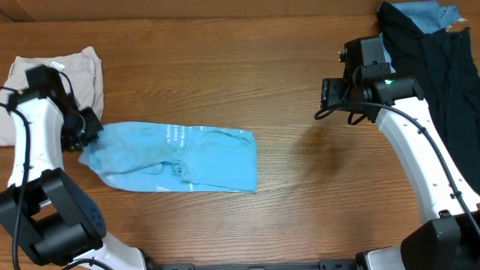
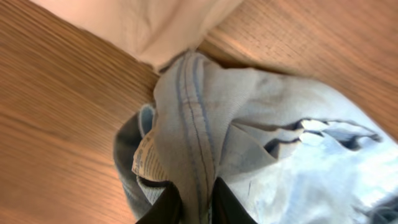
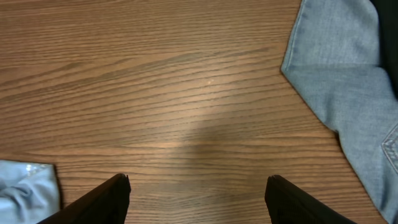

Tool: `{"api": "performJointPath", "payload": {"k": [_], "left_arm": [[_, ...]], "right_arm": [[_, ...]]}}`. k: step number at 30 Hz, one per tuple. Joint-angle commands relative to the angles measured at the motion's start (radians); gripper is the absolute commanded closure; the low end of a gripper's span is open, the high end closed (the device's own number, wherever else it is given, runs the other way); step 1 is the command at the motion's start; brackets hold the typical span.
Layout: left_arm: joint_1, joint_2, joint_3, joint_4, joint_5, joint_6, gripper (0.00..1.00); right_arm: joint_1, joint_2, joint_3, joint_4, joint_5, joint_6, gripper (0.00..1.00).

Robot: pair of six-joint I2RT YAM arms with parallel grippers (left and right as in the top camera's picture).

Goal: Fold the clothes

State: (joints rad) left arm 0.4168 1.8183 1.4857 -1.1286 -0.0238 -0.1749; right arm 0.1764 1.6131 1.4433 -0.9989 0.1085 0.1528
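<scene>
Overhead shows the shirt (image 1: 180,157) lying lengthwise across the counter (image 1: 225,67), its left end clamped in your left claw (image 1: 85,139); your right claw (image 1: 327,94), jaws apart, hangs well beyond the free right end.

Bright, even light falls from above on the brown wood-grain worktop (image 1: 225,67); a soft shadow lies right of the light sky-blue cotton T-shirt (image 1: 210,154). My left wrist view is blurred close to that shirt, with pale glare beyond it.
</scene>
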Motion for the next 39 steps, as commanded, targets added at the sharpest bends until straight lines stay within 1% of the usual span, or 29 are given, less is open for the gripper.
{"api": "performJointPath", "payload": {"k": [1,5,9,13,18,25,29,34,39], "left_arm": [[-0.016,-0.001,0.135,-0.080,0.026,0.021,0.85],[-0.071,-0.001,0.224,-0.183,0.114,0.021,0.86],[-0.153,-0.001,0.240,-0.230,0.176,0.014,0.87],[-0.260,-0.001,0.238,-0.235,0.182,0.014,0.88],[-0.372,-0.001,0.238,-0.215,0.289,0.013,0.88],[-0.476,-0.001,0.238,-0.218,0.274,-0.016,0.87],[-0.517,-0.001,0.236,-0.229,0.220,-0.040,0.87],[-0.556,-0.001,0.236,-0.232,0.227,-0.080,0.87],[-0.597,-0.001,0.236,-0.226,0.227,-0.089,0.87]], "right_arm": [[0.000,-0.001,0.004,0.002,0.003,-0.003,0.27],[0.000,0.000,-0.005,0.002,-0.005,-0.003,0.27],[0.000,0.000,-0.010,0.002,-0.034,-0.003,0.27],[0.000,0.000,-0.011,0.001,-0.035,-0.003,0.27],[0.000,0.000,-0.011,-0.003,-0.035,-0.003,0.27],[0.000,0.000,-0.011,-0.003,-0.036,-0.003,0.26],[0.000,0.000,-0.011,-0.003,-0.058,-0.003,0.27],[0.000,0.000,-0.011,-0.006,-0.062,-0.003,0.27],[0.000,0.000,-0.011,-0.018,-0.062,-0.003,0.27]]}}
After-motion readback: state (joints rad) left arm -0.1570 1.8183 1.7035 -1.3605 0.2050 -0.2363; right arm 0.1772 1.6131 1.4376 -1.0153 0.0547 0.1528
